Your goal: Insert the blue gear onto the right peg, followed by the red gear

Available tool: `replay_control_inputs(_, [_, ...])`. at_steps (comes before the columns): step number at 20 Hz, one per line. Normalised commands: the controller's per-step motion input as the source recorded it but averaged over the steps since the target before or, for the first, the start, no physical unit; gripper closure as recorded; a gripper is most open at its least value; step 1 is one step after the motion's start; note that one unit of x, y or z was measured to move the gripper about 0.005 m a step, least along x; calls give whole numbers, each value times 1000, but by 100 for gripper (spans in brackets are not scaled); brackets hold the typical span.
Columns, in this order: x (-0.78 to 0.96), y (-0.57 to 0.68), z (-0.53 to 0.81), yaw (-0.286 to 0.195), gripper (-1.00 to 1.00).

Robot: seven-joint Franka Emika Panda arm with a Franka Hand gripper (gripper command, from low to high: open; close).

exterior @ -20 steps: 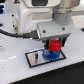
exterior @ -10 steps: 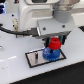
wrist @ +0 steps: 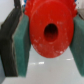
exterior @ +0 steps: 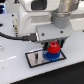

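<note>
Exterior view looks down obliquely, seemingly from in front; wrist view (very close) shares the red gear [exterior: 52, 48].

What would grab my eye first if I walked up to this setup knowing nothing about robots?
Probably the bright red gear pinched between the gripper's green pads; it fills the wrist view, its centre hole dark. In the exterior view it sits directly above the blue gear, over a black-rimmed grey plate on the white table, with the big white arm looming overhead.
</note>
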Motion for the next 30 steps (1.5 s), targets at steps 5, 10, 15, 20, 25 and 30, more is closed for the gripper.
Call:
replay_control_inputs(5, [104,0,103,0,100])
replay_control_inputs(10, [180,-91,-288,0,100])
replay_control_inputs(15, [150,-98,-278,0,100])
replay_control_inputs(20, [19,29,195,0,-100])
replay_control_inputs(25, [9,52,474,0,-100])
replay_control_inputs(30, [5,29,450,0,-100])
